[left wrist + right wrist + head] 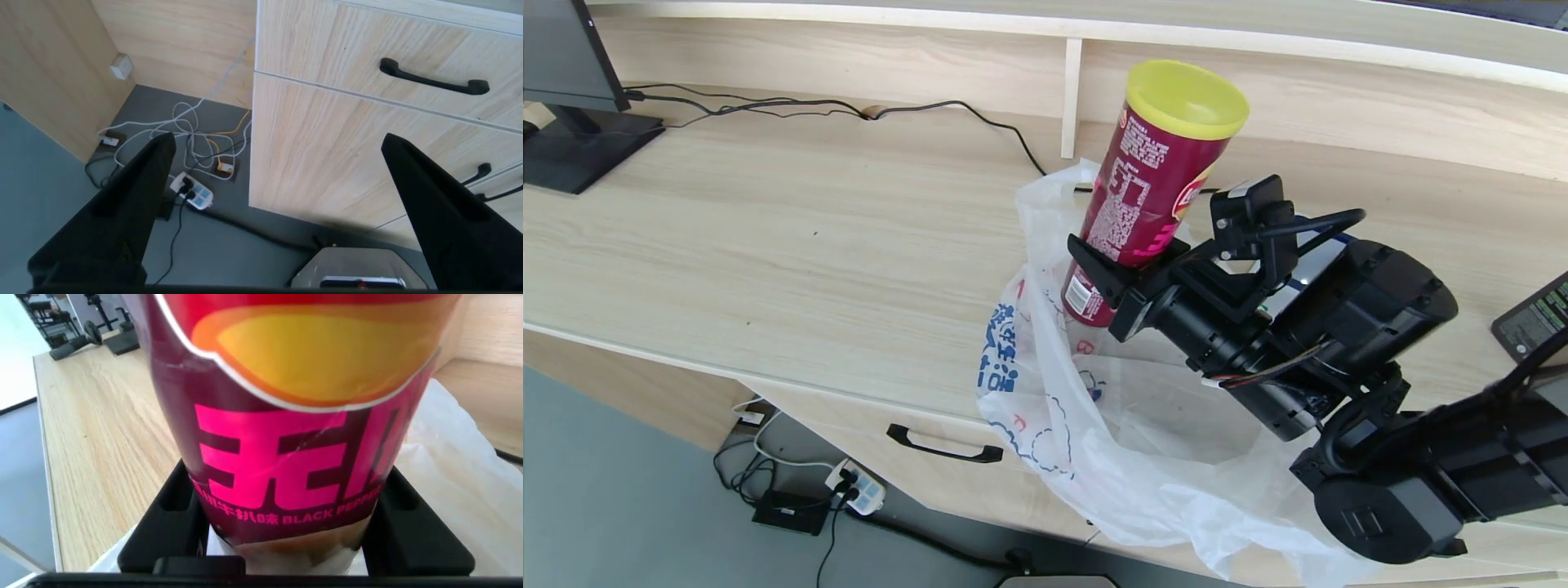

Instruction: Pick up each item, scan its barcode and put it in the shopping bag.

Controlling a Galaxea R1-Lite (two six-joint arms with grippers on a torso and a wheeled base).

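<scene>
A dark red chip can (1147,192) with a yellow lid is held tilted above the mouth of the white plastic shopping bag (1094,416). My right gripper (1131,265) is shut on the can's lower part, its fingers (1094,265) pressing both sides. The can's bottom end sits just inside the bag's opening. Up close in the right wrist view the can (302,416) stands between the black fingers (176,510). My left gripper (274,220) hangs low beside the counter, open, with nothing between its fingers (122,212).
The bag lies on the wooden counter (768,237) and drapes over its front edge. A monitor stand (572,139) and cables (792,106) are at the back left. A dark device (1535,314) lies at the right edge. Drawers with black handles (433,77) face the left gripper.
</scene>
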